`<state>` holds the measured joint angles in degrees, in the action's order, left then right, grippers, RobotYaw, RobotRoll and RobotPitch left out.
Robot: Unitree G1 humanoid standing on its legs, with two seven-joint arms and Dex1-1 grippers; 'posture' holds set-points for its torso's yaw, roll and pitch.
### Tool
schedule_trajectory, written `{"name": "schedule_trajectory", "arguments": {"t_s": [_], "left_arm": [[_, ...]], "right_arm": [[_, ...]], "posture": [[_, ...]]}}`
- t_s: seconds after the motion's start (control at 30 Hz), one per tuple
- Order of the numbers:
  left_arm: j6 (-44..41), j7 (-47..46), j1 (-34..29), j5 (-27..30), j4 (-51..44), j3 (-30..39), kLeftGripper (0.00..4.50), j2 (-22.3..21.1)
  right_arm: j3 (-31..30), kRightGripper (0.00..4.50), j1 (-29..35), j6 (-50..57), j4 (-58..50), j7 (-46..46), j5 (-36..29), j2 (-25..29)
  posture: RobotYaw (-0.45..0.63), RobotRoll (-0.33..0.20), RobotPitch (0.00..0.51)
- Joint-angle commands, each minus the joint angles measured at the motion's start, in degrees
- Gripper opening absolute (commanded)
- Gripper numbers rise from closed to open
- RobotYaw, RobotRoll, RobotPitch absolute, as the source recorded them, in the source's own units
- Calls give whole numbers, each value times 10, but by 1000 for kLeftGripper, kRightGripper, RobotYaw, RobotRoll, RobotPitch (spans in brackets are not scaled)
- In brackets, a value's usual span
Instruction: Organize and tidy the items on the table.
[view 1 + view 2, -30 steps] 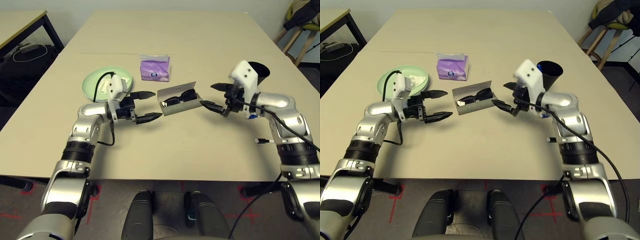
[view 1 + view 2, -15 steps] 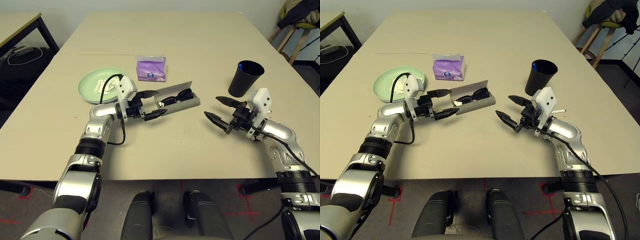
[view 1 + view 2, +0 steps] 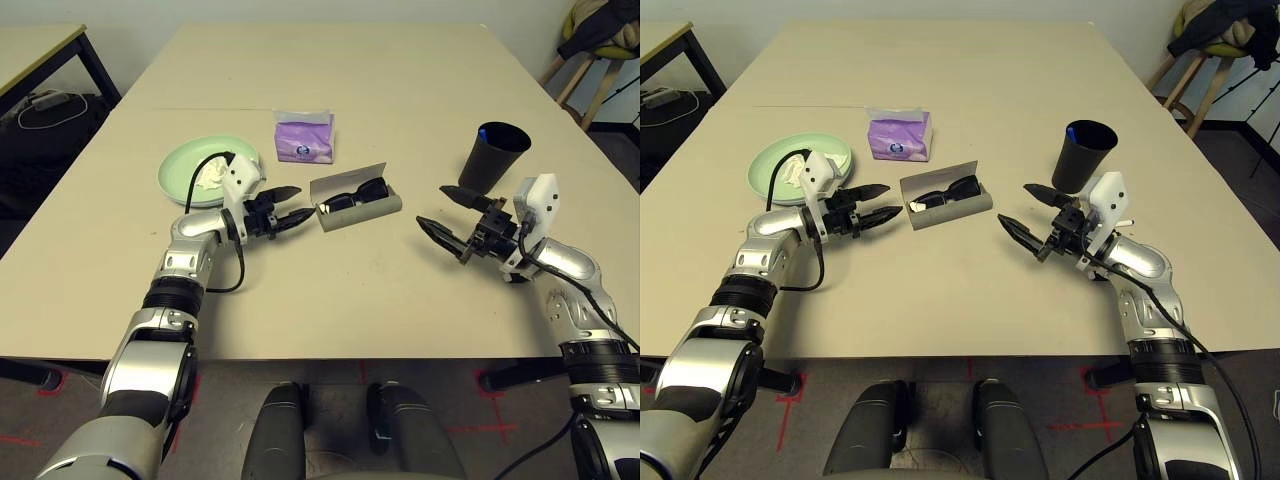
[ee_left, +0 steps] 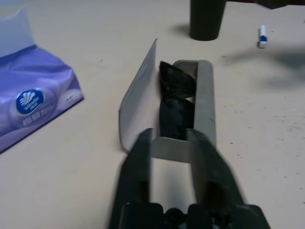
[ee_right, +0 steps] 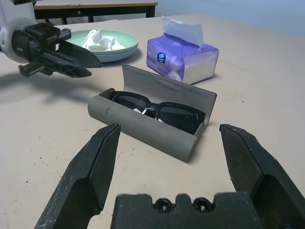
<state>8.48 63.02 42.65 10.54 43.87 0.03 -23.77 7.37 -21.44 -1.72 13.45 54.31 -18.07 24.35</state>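
Note:
The grey-green glasses case [image 3: 375, 210] lies open at the middle of the table [image 3: 340, 300], with the black sunglasses [image 5: 157, 107] inside and its lid upright. My left gripper [image 3: 300, 202] sits just off the case's left end. Its fingers are partly closed and hold nothing. My right gripper [image 3: 432, 205] hovers open to the right of the case, pointing at it. A light green plate [image 3: 178, 172] holds crumpled white tissue [image 3: 210, 176]. The purple tissue pack [image 3: 305, 140] stands behind the case. The black cup [image 3: 495, 160] stands at the right, with a small white pen [image 4: 261, 36] near it.
A dark-legged desk [image 3: 40, 45] stands off the table's far left corner, with cables on the floor under it. A chair draped with clothing [image 3: 600, 35] is beyond the far right corner. The table's front edge runs close to my forearms.
My left gripper's fingers have closed from wide open to less than half open, and it has drawn back a little from the case's end. My right gripper pulled away from the case to the right.

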Motion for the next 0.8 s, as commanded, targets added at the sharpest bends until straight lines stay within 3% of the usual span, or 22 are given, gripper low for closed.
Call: {"name": "schedule_trajectory", "arguments": {"t_s": [0.03,0.17,0.33,0.5,0.8], "left_arm": [[9,11,4,3,17,4,17,-2],[-13,-10,17,13,35,19,17,6],[-48,-137,58,-1,91,47,17,20],[-61,-205,92,-16,133,46,17,29],[-35,-209,136,-47,189,27,17,49]], "right_arm": [[-8,4500,12,0,-3,-2,-1,3],[-13,4500,15,1,-6,-6,-1,-1],[-16,4500,17,0,-5,-10,-2,-7],[-18,4500,17,2,-8,-15,-4,-5],[-20,4500,17,14,-17,-25,-2,0]], "posture": [[108,0,103],[103,0,102],[90,0,105],[81,0,107],[69,0,111]]}}
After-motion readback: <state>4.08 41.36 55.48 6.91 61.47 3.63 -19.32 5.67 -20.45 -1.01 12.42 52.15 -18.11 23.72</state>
